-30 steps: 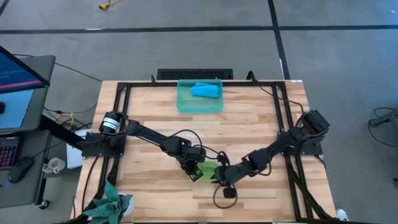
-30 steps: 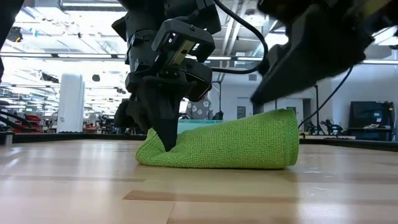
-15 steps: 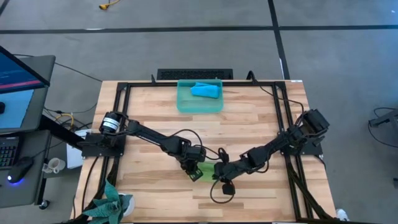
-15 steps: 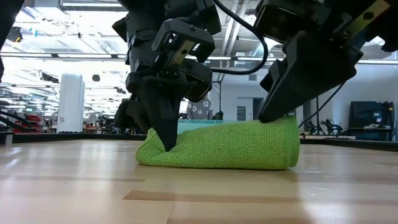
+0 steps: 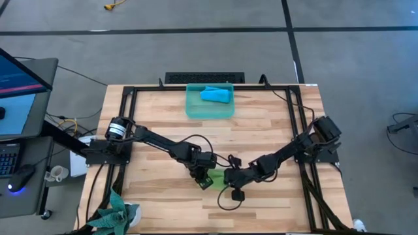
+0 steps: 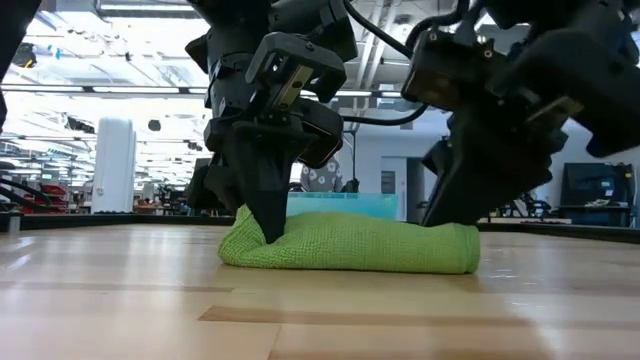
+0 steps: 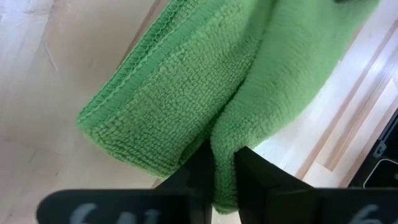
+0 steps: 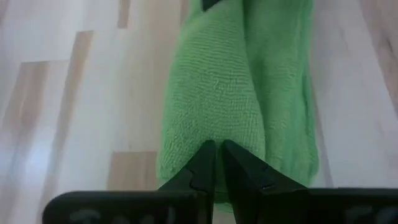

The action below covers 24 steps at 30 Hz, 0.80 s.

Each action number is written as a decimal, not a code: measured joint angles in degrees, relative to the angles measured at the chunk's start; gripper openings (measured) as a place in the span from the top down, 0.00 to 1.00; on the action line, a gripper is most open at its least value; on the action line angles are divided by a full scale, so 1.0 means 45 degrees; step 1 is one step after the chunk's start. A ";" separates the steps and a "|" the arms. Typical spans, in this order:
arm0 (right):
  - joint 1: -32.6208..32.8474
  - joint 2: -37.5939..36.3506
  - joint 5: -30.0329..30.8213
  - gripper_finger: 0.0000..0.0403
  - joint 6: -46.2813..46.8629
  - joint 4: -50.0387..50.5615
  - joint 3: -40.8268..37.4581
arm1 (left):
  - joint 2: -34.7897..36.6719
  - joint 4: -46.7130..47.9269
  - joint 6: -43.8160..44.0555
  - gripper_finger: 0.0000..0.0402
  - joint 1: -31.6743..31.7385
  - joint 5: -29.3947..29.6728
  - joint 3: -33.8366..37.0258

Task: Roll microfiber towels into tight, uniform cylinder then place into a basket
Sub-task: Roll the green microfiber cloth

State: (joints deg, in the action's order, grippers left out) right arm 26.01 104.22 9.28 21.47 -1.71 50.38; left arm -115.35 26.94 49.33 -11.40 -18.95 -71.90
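The lime green towel [image 6: 350, 245] lies as a loose folded roll on the table's near middle [image 5: 209, 180]. My left gripper [image 6: 270, 230] stands at its left end, shut on cloth [image 7: 224, 168]. My right gripper [image 6: 445, 215] is down on its right end with fingers nearly together [image 8: 219, 155]. The sky blue towel [image 5: 215, 95] lies in the teal basket [image 5: 193, 109] at the table's far edge. My left gripper pinches a thick fold at the towel's left end [image 7: 225, 146] between its two fingers, coming from above and pointing down. The towel lies on the table. My right gripper presses its nearly shut fingertips [image 8: 205, 158] down on the towel's right end [image 8: 214, 124], from above. The end is flattened onto the table. Whether cloth is caught between the fingers, I cannot tell.
A black frame [image 5: 196, 88] runs round the wooden table top. Cables loop on the table near my right gripper [image 5: 225, 199]. A monitor and desk stand off the table's left side [image 5: 19, 85].
My right gripper has gone down onto the towel's right end. That end stood high a second ago and is now pressed low and flat. The towel's left end has stayed in place.
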 joint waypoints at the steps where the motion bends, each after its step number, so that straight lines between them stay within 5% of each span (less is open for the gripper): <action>1: -0.0036 0.0009 0.0066 0.86 0.0082 0.0061 -0.0012 | 0.0000 -0.0001 0.0019 0.90 0.0000 0.0015 0.0000; 16: -0.0246 -0.0005 0.0305 0.86 0.0471 0.0699 0.0004 | 0.0074 -0.0269 -0.1055 0.69 0.0094 -0.0925 -0.0005; 24: -0.0246 -0.0005 0.0310 0.86 0.0471 0.0831 0.0003 | 0.0711 0.0031 -0.1455 0.68 0.0073 -0.0054 0.0039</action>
State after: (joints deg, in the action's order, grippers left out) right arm 24.91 104.20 10.68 23.59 2.03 50.39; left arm -112.15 27.08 42.78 -11.07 -19.19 -71.72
